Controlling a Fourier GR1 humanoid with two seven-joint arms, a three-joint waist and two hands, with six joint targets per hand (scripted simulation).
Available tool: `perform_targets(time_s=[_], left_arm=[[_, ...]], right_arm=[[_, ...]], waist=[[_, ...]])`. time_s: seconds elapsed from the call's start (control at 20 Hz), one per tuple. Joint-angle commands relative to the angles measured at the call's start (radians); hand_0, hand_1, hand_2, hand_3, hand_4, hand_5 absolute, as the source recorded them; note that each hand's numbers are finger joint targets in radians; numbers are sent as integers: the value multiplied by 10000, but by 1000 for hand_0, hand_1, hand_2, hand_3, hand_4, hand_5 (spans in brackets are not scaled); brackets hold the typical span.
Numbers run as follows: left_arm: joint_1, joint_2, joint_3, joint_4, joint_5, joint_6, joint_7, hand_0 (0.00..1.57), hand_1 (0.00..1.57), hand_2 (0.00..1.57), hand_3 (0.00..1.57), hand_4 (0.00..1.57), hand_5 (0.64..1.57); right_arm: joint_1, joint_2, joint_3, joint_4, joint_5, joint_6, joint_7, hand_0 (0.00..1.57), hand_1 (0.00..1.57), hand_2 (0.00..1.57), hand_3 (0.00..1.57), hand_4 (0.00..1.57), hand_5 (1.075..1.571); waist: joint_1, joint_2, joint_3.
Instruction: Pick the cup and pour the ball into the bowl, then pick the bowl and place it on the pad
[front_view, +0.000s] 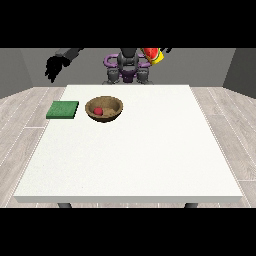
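Observation:
A brown wooden bowl (112, 113) stands on the white table (130, 150) at the back left, with a red ball (98, 110) inside it. Left of it lies a flat green pad (63, 110), close to the table's left edge. A red and yellow cup (153, 54) hangs tilted high above the table's far edge, beside the robot's torso, held by the hand at the view's right (166, 50). Only a dark sliver of that hand shows. The hand at the view's left (56, 67) is raised beyond the table's far left corner, holding nothing, its fingers hanging relaxed.
The robot's grey and purple torso (128, 69) stands behind the table's far edge. A wooden floor surrounds the table.

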Motion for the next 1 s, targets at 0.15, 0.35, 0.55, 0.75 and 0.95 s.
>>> perform_targets(time_s=[0.15,0.35,0.55,0.75,0.95], left_arm=[[6,833,3197,-1355,4746,-2622,-1458,0,0,0,0,1054,1566],[327,1683,4112,-1311,6240,-4416,-1720,0,0,0,0,1058,1561],[-43,2758,4639,-1432,6871,-5458,-1595,0,0,0,0,1046,1555],[376,3050,4838,-1480,7208,-5671,-1023,0,0,0,0,993,1561],[885,3677,5340,-1661,7657,-6077,-1354,0,0,0,0,1001,1542]], right_arm=[[41,656,-261,292,-89,-697,-493,0,0,0,0,747,1563],[287,1188,-134,522,85,-873,-1201,0,0,0,0,730,1566],[-586,1057,-505,1511,-117,-1005,-1783,0,0,0,0,741,1567],[-569,2035,261,2110,513,-1371,-2545,0,0,0,0,694,1566],[-1591,1478,80,2964,189,-939,-2648,0,0,0,0,582,1558]], waist=[[1072,806,78],[1286,1260,113],[1640,2211,131],[1239,1836,129],[874,2203,130]])
